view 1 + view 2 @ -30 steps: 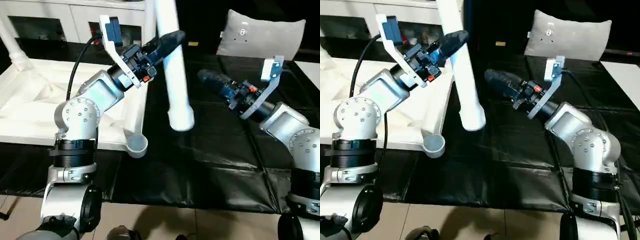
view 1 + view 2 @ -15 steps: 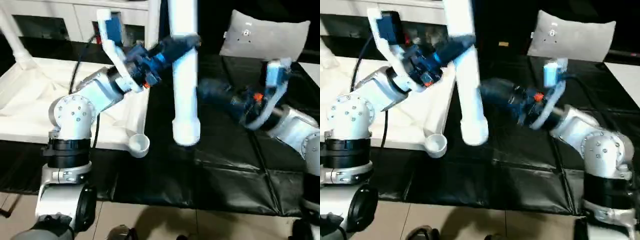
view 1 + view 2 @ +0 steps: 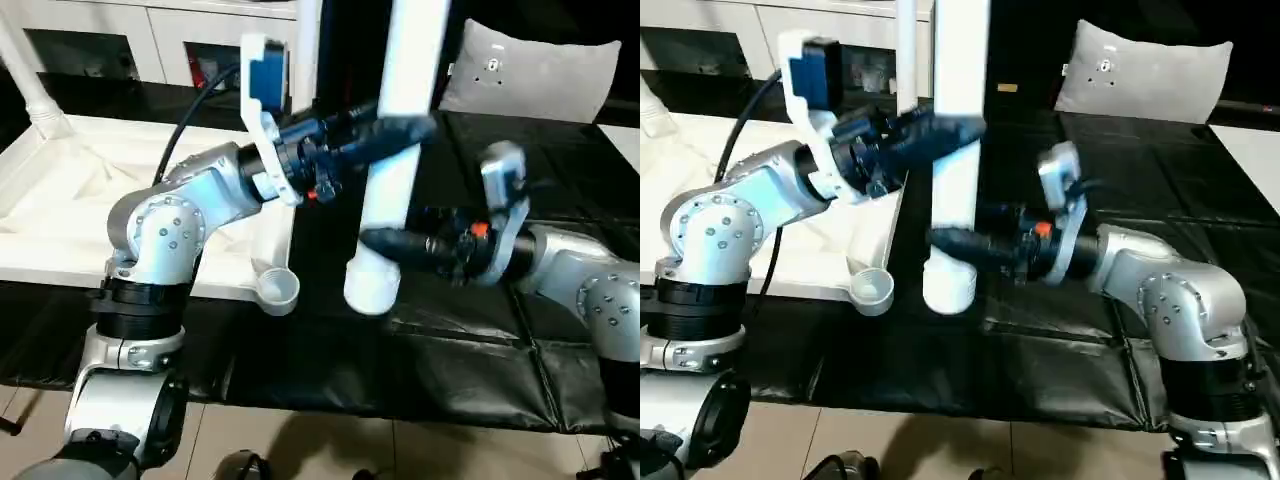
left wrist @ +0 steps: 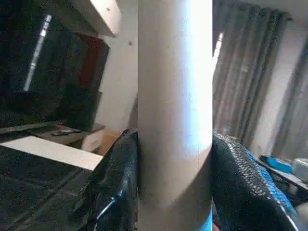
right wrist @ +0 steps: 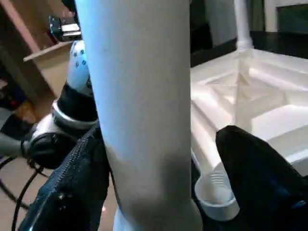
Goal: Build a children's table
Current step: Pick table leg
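The children's table top (image 3: 60,200) lies upside down at the left, ribbed side up, with an empty round corner socket (image 3: 277,288) at its near right corner. Two white legs (image 3: 25,80) stand in its far corners. My left gripper (image 3: 403,130) is shut on another long white leg (image 3: 405,60), holding it nearly upright over the black mat. The wrist view shows its fingers (image 4: 240,183) pressed against both sides of the leg (image 4: 175,96). My right gripper (image 3: 385,242) is open around this leg's lower end, and one finger (image 5: 255,163) stands a little off the leg.
A black mat (image 3: 450,340) covers the surface under the held leg. A grey cushion (image 3: 530,70) stands at the back right. A white cabinet with glass doors (image 3: 150,40) runs along the back. A white surface (image 3: 622,130) shows at the far right.
The left arm has swung the leg to the right and brought it more upright. The right gripper has moved left to the leg's lower end, and its fingers have narrowed around it.
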